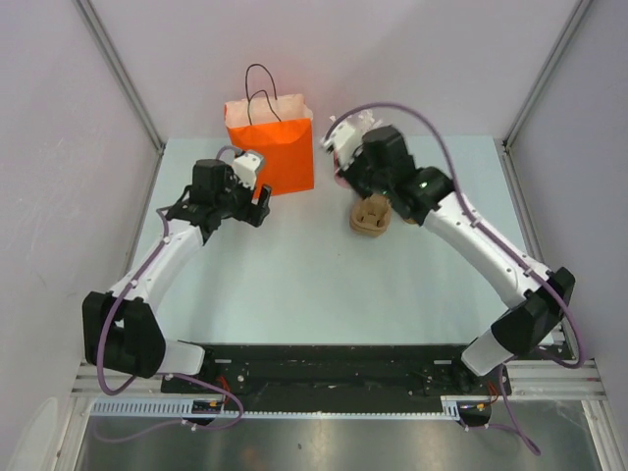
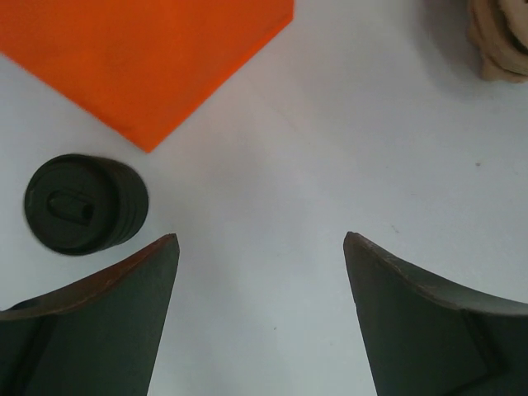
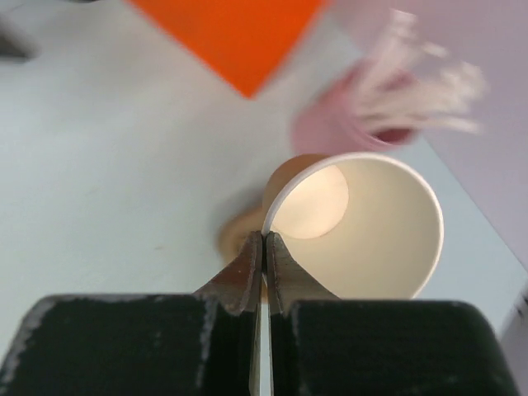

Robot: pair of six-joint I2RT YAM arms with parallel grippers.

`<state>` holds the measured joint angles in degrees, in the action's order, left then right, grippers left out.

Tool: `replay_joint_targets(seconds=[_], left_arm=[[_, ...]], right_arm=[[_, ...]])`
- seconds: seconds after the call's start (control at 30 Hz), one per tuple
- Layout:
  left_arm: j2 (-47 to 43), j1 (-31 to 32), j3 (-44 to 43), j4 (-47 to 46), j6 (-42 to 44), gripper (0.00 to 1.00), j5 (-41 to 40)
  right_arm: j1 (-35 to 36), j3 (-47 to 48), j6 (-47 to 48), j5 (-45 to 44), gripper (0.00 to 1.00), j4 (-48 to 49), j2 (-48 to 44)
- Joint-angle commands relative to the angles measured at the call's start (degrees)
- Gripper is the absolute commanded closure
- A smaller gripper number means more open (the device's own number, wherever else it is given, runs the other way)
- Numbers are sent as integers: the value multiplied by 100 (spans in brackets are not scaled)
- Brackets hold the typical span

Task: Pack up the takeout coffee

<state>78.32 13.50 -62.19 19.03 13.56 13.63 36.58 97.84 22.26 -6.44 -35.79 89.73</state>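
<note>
Though hidden overhead, right gripper (image 3: 265, 239) pinches cup rim (image 3: 363, 156)

Black-lidded takeout coffee (image 2: 82, 205) standing upright

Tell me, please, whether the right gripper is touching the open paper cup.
Touching. The right wrist view shows the right gripper shut on the rim of the open paper cup, with the thin rim pinched between its fingertips.
</note>
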Motion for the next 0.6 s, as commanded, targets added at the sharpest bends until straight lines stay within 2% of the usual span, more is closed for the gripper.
replay_joint_targets(seconds=[0.0,0.23,0.4,0.57], left_arm=[[-256,-444,-249,189,173,14,-255],[-274,-1103,-91,268,234,13,-326],[-142,-1480,-47,277,278,13,-370],[-98,-1517,-12,268,410,13,-387]], right_arm=[[866,-722,700,1126,100,291,131],[1387,-810,675,1996,100,528,922],[1615,-907,639,1830,100,819,1450],[1651,-916,586,2023,100,828,1723]])
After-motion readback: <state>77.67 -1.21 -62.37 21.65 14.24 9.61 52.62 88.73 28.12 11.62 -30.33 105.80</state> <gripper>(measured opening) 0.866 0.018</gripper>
